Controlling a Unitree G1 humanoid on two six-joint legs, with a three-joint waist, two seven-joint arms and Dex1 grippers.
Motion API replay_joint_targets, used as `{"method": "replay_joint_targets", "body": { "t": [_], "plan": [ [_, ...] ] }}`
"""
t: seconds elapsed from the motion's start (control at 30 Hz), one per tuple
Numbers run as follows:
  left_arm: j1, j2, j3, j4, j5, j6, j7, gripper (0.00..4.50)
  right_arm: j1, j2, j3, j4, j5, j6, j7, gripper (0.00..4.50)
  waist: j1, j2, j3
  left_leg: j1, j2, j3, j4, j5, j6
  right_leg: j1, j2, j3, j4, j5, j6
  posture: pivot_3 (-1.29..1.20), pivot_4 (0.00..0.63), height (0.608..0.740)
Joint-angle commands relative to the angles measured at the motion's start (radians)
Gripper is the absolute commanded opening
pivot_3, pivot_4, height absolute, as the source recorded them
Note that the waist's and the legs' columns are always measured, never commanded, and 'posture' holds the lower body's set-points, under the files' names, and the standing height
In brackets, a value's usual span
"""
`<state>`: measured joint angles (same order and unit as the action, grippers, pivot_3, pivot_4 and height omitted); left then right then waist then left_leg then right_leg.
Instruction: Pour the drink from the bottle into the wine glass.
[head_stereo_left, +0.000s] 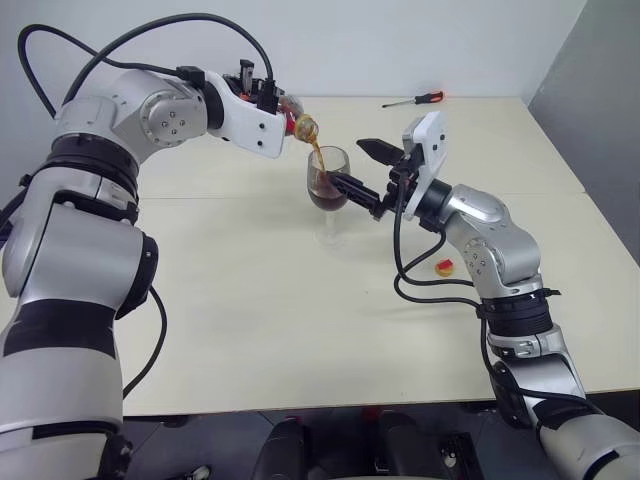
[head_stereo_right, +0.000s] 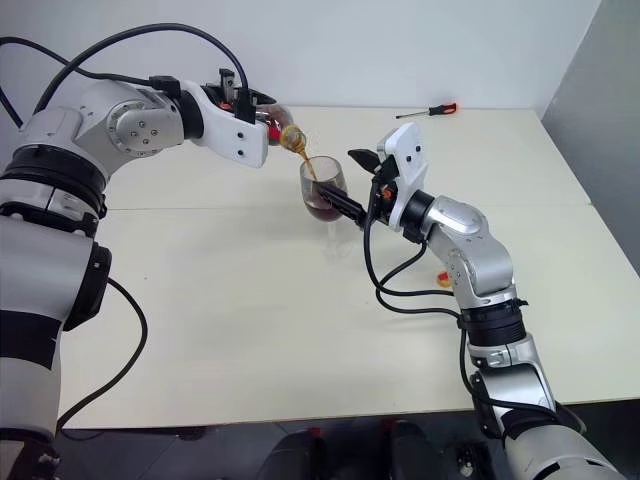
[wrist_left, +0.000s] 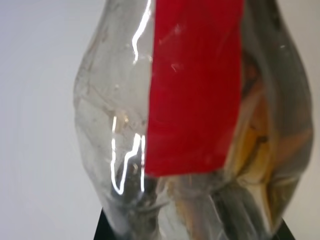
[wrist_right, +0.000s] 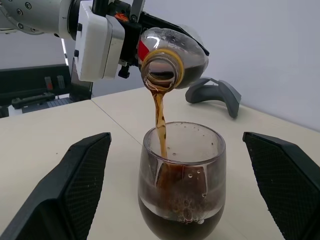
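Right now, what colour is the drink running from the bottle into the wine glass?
Dark brown, cola-like drink, amber where the stream thins. Best in the right wrist view.

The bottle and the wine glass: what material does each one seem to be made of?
The bottle: probably thin clear plastic, glossy; its wall looks creased and dented, with a red label strip. The wine glass: apparently clear, colourless glass, smooth and shiny, with an even rim; clear hard plastic cannot be excluded.

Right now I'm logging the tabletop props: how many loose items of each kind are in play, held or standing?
Bottle, tilted and pouring: 1
Wine glass, partly filled: 1
Bottle cap, on the table: 1
Screwdriver, at the far edge: 1
Total: 4
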<state>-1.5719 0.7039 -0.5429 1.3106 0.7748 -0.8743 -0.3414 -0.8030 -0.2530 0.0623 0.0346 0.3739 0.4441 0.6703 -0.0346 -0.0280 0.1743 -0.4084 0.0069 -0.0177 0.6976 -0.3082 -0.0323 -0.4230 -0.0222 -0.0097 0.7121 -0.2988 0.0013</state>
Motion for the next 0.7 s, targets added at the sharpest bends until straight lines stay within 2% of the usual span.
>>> {"method": "replay_joint_targets", "body": {
  "t": [0.03,0.5,0.7],
  "plan": [
    [-0.043,0.016,0.005,-0.002,-0.001,0.004,0.018,0.98,-0.011,-0.005,-0.009,-0.047,0.005,-0.006,0.002,4.50,0.000,0.000,0.000,0.000,0.000,0.000,0.000,0.000,0.000,0.000,0.000,0.000,0.000,0.000,0.000,0.00,0.150,0.740],
    [-0.017,-0.003,0.046,0.003,-0.062,0.017,-0.047,0.98,-0.004,-0.010,-0.008,-0.048,0.003,-0.006,0.006,4.50,0.000,0.000,0.000,0.000,0.000,0.000,0.000,0.000,0.000,0.000,0.000,0.000,0.000,0.000,0.000,0.00,0.150,0.740],
    [0.006,-0.025,0.083,0.006,-0.122,0.051,-0.139,0.98,-0.008,-0.014,-0.011,-0.044,0.003,-0.002,0.001,4.50,-0.001,0.000,0.000,0.000,0.000,0.000,0.000,0.000,0.000,0.000,0.000,0.000,0.000,0.000,0.000,0.00,0.150,0.740]
  ]
}}
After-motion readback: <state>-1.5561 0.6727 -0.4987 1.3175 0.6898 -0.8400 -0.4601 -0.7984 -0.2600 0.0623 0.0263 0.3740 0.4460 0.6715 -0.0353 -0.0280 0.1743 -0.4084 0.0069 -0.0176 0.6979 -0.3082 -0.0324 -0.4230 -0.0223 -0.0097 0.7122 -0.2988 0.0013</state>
